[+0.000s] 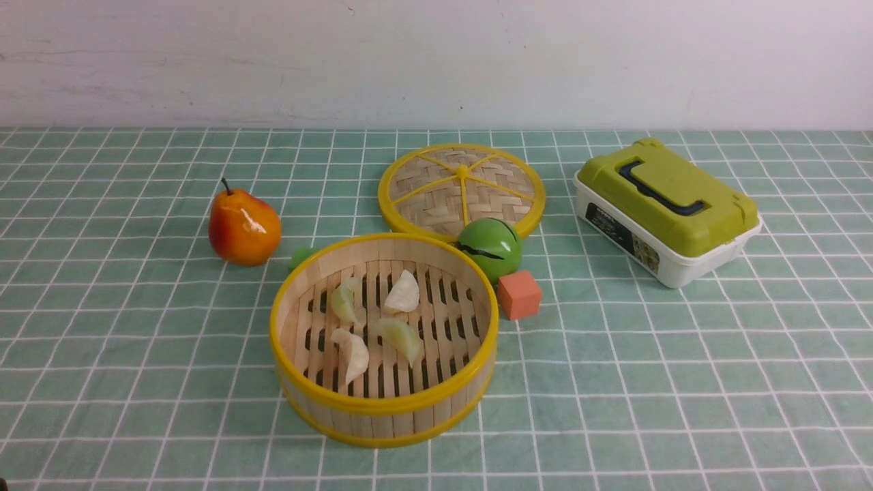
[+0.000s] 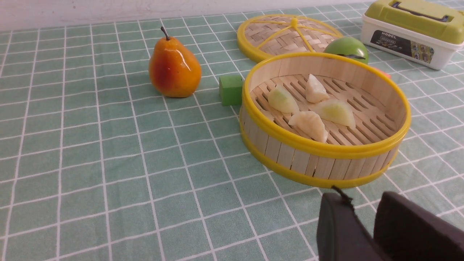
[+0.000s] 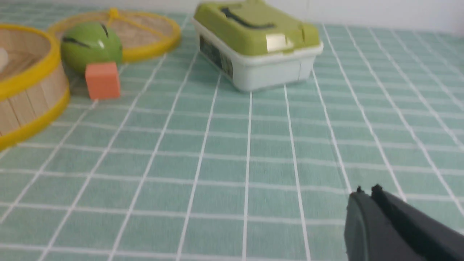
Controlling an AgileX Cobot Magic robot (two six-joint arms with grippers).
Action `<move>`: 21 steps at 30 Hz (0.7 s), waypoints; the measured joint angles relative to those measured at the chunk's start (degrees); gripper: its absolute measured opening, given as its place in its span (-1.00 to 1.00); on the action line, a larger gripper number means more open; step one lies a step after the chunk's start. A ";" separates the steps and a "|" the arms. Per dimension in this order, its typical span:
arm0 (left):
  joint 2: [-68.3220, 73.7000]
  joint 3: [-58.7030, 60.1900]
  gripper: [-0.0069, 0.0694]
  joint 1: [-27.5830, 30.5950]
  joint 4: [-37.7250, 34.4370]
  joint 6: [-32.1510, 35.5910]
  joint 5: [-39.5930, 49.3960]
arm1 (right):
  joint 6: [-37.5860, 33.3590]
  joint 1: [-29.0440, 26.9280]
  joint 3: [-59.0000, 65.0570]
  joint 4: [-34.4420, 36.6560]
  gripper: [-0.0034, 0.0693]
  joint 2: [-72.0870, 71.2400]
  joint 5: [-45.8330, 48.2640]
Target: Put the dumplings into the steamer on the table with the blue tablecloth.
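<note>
The round bamboo steamer with yellow rims stands mid-table on the pale teal gridded tablecloth. Several pale dumplings lie on its slatted floor, also seen in the left wrist view. Neither gripper shows in the front view. My left gripper hovers well above the cloth just in front of the steamer, its fingers slightly apart and empty. My right gripper is shut and empty over bare cloth, well to the right of the steamer.
A flat woven lid lies behind the steamer. A green ball-like object and an orange-red cube sit at the steamer's back right. A pear and a green cube are at its left. A green-lidded box stands at the right.
</note>
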 joint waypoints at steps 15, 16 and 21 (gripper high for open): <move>0.00 0.00 -0.37 0.00 0.00 0.00 0.00 | 0.05 -0.07 -0.43 1.59 -0.82 0.00 3.18; 0.00 0.00 -0.36 0.00 0.00 0.00 0.00 | 0.05 -0.07 -0.43 1.59 -0.82 0.00 3.21; 0.00 0.00 -0.35 0.00 0.00 0.00 0.00 | 0.05 -0.07 -0.43 1.59 -0.80 0.00 3.25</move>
